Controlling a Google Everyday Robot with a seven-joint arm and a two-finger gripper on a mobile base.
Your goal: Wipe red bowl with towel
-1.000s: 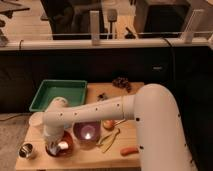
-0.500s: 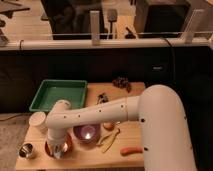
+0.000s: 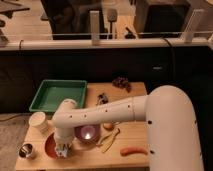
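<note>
The red bowl (image 3: pixel 51 145) sits near the table's front left, shallow and dark red. My gripper (image 3: pixel 63 149) points down onto the bowl's right part and covers that side of it. Something small and pale shows at the gripper's tip, against the bowl; I cannot tell whether it is the towel. No towel shows anywhere else on the table. The white arm (image 3: pixel 115 111) reaches in from the right, across the table.
A purple bowl (image 3: pixel 88 134) stands just right of the gripper. A metal cup (image 3: pixel 26 151) and a white cup (image 3: pixel 39 121) are to the left. A green tray (image 3: pixel 59 95) is at the back left. A yellow peel (image 3: pixel 110 141) and an orange piece (image 3: pixel 133 150) lie to the right.
The gripper has shifted slightly right and down over the red bowl. The other objects have not moved.
</note>
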